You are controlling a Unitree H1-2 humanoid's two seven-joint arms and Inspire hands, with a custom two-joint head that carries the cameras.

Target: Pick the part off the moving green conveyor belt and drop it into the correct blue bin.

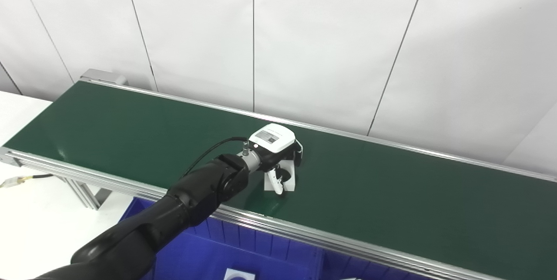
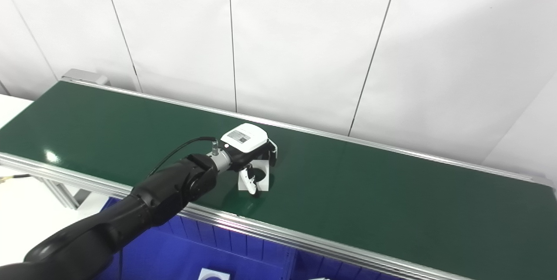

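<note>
The green conveyor belt [image 1: 391, 193] runs from the far left to the near right. A small white block-shaped part [image 1: 289, 176] stands on it near the middle. My left hand [image 1: 276, 141], with its white back plate facing up, is right over the part. Its thumb [image 1: 274, 183] lies against the part's near face and its dark fingers [image 1: 298, 151] curl down behind the far side, and the hand is closing around the part, which still rests on the belt. The black left arm comes in from the bottom left. My right hand is out of sight.
A blue bin [image 1: 261, 249] with a divider sits below the belt's near aluminium rail [image 1: 304, 232]; a white piece [image 2: 213, 274] lies in it. A white table [image 1: 30, 210] with a cable is at the left. White wall panels stand behind the belt.
</note>
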